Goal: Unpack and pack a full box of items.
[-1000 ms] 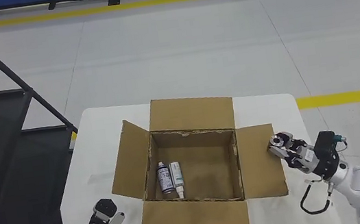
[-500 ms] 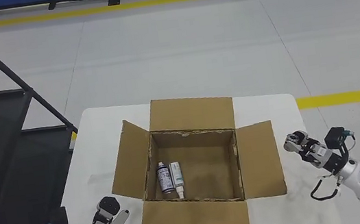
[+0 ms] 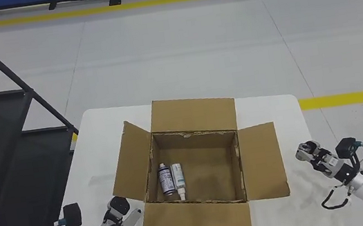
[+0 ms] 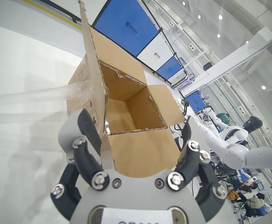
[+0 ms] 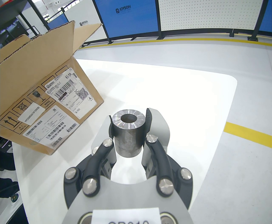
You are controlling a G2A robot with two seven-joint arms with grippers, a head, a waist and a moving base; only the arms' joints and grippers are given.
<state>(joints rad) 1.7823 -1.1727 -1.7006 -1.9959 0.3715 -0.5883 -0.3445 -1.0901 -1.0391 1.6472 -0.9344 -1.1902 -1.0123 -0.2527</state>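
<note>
Overhead, we saw the cardboard box [image 3: 192, 115] standing open at the middle of the white tabletop [image 3: 265, 112], its four flaps folded outward. Two items lay side by side on its floor, close to the wall on the robot's left: a dark bottle [image 3: 166, 180] and, just beside it, a white bottle [image 3: 179, 181].

At the tabletop's right edge, just past the box's right-hand flap and apart from it, the right gripper [image 5: 129, 122] was drawn in to a narrow span around a short metal cylinder [image 5: 127, 137]. Both black pads [image 5: 148, 118] pressed against opposite sides of the grey barrel, and the cylinder's bored end face pointed up. We could not tell whether the cylinder touched the tabletop below it.

Near the box's front left corner, the left gripper [image 4: 136, 119] was spread wide and held nothing. Seen from its own wrist, one finger [image 4: 88, 127] stood by the edge of the left flap and the other by the front flap, which lay across the gap between them. We could not tell whether either finger touched the cardboard.
</note>
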